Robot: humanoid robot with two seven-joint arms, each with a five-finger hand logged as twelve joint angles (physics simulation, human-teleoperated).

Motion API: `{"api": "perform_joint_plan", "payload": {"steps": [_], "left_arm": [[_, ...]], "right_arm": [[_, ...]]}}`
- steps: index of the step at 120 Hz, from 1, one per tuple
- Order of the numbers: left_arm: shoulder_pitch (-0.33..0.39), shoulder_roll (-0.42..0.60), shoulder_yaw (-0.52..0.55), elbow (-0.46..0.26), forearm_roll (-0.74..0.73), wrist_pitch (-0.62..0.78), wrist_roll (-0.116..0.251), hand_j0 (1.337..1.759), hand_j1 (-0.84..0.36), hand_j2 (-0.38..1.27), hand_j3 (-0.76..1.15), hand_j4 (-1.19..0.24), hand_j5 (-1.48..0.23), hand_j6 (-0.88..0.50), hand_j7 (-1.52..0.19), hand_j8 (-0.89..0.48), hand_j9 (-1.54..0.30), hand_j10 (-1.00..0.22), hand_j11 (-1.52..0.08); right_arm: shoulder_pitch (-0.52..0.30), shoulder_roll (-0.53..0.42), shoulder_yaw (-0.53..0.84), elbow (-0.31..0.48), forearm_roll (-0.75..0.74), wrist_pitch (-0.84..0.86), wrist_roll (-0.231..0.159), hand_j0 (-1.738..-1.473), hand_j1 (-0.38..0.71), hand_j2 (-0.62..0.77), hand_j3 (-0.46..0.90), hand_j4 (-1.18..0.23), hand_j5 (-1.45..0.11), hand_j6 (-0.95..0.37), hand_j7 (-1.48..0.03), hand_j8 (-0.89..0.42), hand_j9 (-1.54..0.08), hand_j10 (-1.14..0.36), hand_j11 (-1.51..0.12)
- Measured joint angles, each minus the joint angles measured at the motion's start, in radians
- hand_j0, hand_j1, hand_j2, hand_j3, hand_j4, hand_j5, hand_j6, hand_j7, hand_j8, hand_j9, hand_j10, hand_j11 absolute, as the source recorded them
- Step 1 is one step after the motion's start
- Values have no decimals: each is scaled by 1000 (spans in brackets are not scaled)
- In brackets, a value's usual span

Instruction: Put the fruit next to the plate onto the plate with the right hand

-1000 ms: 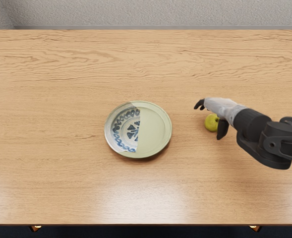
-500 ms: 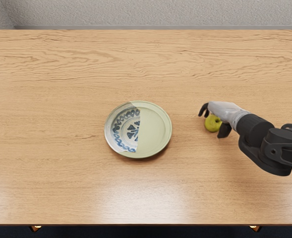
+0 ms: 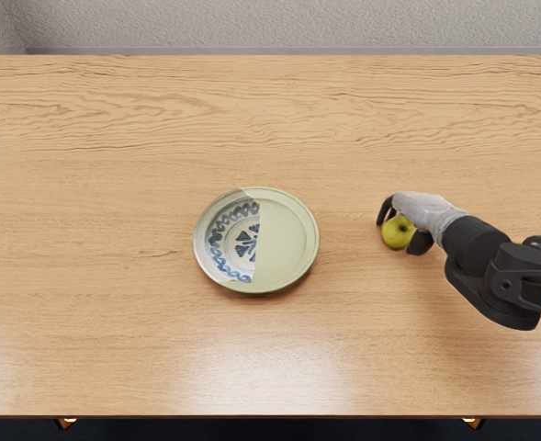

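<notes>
Scanning from the left: bare wooden table (image 3: 114, 184), no left arm in view.

Plate (image 3: 288, 241) lies flat near mid-table. It has a blue pattern on its left part and plain pale green on the rest, with nothing on it.

Fruit (image 3: 398, 231), small, round and yellow-green, sits on the table right of the plate. It is apart from the rim, with bare wood between them.

Right hand (image 3: 415, 220) enters from the right edge, forearm low and slanted. Its fingers are curled around the fruit: dark fingertips (image 3: 381, 212) hook its far-left side and the thumb presses the near-right side. An opposed wrap like this likely keeps a round thing from rolling out.

Judgement: the grasp looks closed or nearly so, and the lift has not begun. Next would be a lift and a carry left over the rim. The risk is the fruit slipping, or rolling once set down.
</notes>
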Motion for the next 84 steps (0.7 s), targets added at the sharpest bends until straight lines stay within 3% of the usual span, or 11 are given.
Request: {"api": "perform_joint_plan", "payload": {"steps": [31, 36, 37, 38, 42, 50, 66, 72, 76, 84], "left_arm": [[0, 0, 0, 0, 0, 0, 0, 1658, 349, 0, 0, 0, 0, 0, 0, 0, 0, 0, 0], [0, 0, 0, 0, 0, 0, 0, 1658, 349, 0, 0, 0, 0, 0, 0, 0, 0, 0, 0], [0, 0, 0, 0, 0, 0, 0, 1658, 349, 0, 0, 0, 0, 0, 0, 0, 0, 0, 0], [0, 0, 0, 0, 0, 0, 0, 1658, 349, 0, 0, 0, 0, 0, 0, 0, 0, 0, 0], [0, 0, 0, 0, 0, 0, 0, 1658, 349, 0, 0, 0, 0, 0, 0, 0, 0, 0, 0], [0, 0, 0, 0, 0, 0, 0, 1658, 349, 0, 0, 0, 0, 0, 0, 0, 0, 0, 0], [0, 0, 0, 0, 0, 0, 0, 1658, 349, 0, 0, 0, 0, 0, 0, 0, 0, 0, 0], [0, 0, 0, 0, 0, 0, 0, 1658, 349, 0, 0, 0, 0, 0, 0, 0, 0, 0, 0], [0, 0, 0, 0, 0, 0, 0, 1658, 349, 0, 0, 0, 0, 0, 0, 0, 0, 0, 0], [0, 0, 0, 0, 0, 0, 0, 1658, 349, 0, 0, 0, 0, 0, 0, 0, 0, 0, 0]], "right_arm": [[-2, -5, 5, -5, 3, 2, -1, -1651, 259, 206, -1, -646, -844, -429, -855, -472, -854, -665, -854], [-2, -6, 8, -7, 4, 2, -1, -1651, 238, 211, 0, -659, -876, -443, -881, -475, -885, -683, -884], [-2, -6, 8, -7, 3, 2, -1, -1650, 212, 152, 0, -658, -884, -456, -886, -472, -893, -684, -893], [-2, -6, 9, -8, 3, 2, -1, -1650, 207, 242, -1, -659, -887, -452, -891, -482, -898, -688, -897], [-2, -7, 13, -9, 4, 1, -1, -1650, 209, 280, -1, -682, -904, -469, -907, -495, -912, -702, -911], [-2, -6, 20, -11, 5, 1, -1, -1651, 213, 278, 0, -693, -934, -480, -932, -495, -937, -720, -936], [3, 0, 44, -13, 7, 1, 0, -1653, 225, 417, 0, -720, -970, -511, -963, -507, -965, -742, -964], [5, 2, 58, -13, 8, 1, 0, -1653, 229, 427, 0, -731, -978, -520, -968, -514, -971, -746, -971], [6, 3, 69, -14, 8, 2, 0, -1653, 206, 356, 0, -732, -984, -519, -971, -522, -977, -746, -976], [6, 5, 87, -14, 8, 2, 0, -1654, 211, 402, 0, -743, -991, -528, -977, -529, -983, -749, -983]]}}
